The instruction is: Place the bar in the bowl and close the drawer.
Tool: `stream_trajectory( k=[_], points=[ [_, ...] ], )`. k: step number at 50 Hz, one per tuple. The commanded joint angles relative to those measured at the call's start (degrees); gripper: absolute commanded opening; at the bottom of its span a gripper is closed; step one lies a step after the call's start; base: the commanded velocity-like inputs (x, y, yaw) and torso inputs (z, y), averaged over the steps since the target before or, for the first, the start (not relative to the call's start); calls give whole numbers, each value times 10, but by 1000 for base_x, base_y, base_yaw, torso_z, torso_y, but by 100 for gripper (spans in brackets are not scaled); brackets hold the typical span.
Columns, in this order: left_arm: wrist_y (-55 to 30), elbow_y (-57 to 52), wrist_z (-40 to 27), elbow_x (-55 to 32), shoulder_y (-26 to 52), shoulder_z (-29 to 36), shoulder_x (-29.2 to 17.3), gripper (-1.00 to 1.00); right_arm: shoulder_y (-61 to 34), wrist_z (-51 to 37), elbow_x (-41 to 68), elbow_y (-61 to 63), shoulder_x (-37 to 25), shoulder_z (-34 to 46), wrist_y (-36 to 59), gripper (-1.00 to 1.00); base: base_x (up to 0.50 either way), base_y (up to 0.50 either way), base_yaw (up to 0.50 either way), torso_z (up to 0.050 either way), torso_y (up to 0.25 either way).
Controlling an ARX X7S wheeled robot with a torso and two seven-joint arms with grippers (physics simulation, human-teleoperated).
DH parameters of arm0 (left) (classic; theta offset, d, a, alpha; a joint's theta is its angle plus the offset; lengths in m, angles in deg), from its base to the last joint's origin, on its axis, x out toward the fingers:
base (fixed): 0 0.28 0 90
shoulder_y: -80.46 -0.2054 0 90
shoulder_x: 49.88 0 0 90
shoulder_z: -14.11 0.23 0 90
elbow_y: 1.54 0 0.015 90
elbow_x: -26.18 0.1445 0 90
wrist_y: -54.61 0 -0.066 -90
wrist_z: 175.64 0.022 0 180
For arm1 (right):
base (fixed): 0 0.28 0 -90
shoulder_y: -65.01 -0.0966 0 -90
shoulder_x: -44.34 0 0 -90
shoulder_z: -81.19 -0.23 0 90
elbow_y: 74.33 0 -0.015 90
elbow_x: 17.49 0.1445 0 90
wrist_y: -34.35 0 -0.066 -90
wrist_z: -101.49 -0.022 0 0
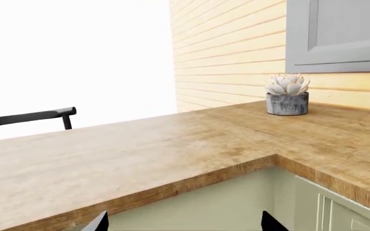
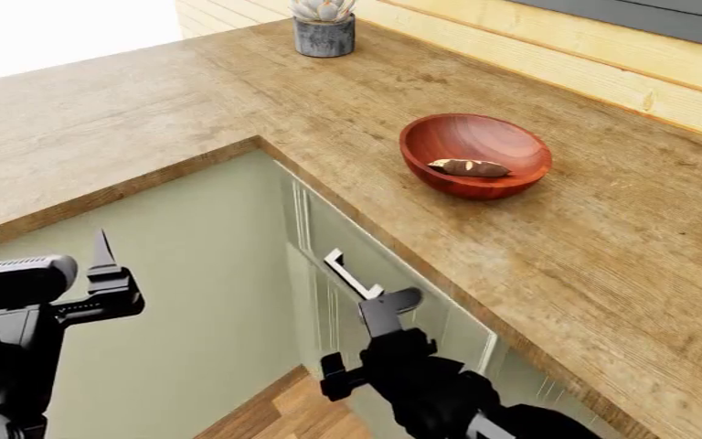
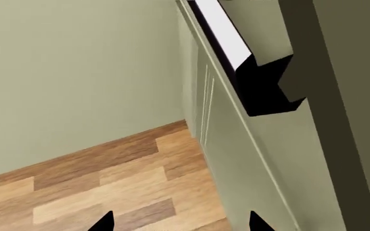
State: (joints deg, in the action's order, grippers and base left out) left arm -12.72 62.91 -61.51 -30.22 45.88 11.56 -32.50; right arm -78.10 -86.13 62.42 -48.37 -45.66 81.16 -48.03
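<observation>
Both grippers, L (image 2: 40,265) & R (image 2: 382,306), jaws apart; mottled brown bar (image 2: 470,167) lies in glossy red-brown bowl (image 2: 449,137)

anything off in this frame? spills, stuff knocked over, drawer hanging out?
Only the drawer stands out. The bar lies inside the bowl, which sits upright on the countertop. The potted succulent stands upright near the wall. The drawer front sits slightly out from the cabinet. Both the left gripper and right gripper are empty.
</observation>
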Motion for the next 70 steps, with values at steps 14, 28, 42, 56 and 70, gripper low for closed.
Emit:
stream_trajectory(
  k=[14, 28, 42, 56, 70],
  points=[
    [-3, 18, 18, 31, -12, -6, 16, 100, 15, -28, -7, -51, 0, -20, -7, 100, 0, 0, 0, 0, 0],
    [4, 21, 20, 32, -19, -7, 16, 100, 15, -28, -7, -51, 0, -20, -7, 100, 0, 0, 0, 0, 0],
    [7, 21, 23, 31, -21, -9, 16, 100, 15, -28, -7, -51, 0, -20, -7, 100, 0, 0, 0, 0, 0],
    [2, 17, 23, 29, -19, -12, 15, 100, 15, -28, -7, -51, 0, -20, -7, 100, 0, 0, 0, 0, 0],
    [-1, 16, 23, 30, -19, -14, 15, 100, 15, -28, -7, -51, 0, -20, -7, 100, 0, 0, 0, 0, 0]
  ],
)
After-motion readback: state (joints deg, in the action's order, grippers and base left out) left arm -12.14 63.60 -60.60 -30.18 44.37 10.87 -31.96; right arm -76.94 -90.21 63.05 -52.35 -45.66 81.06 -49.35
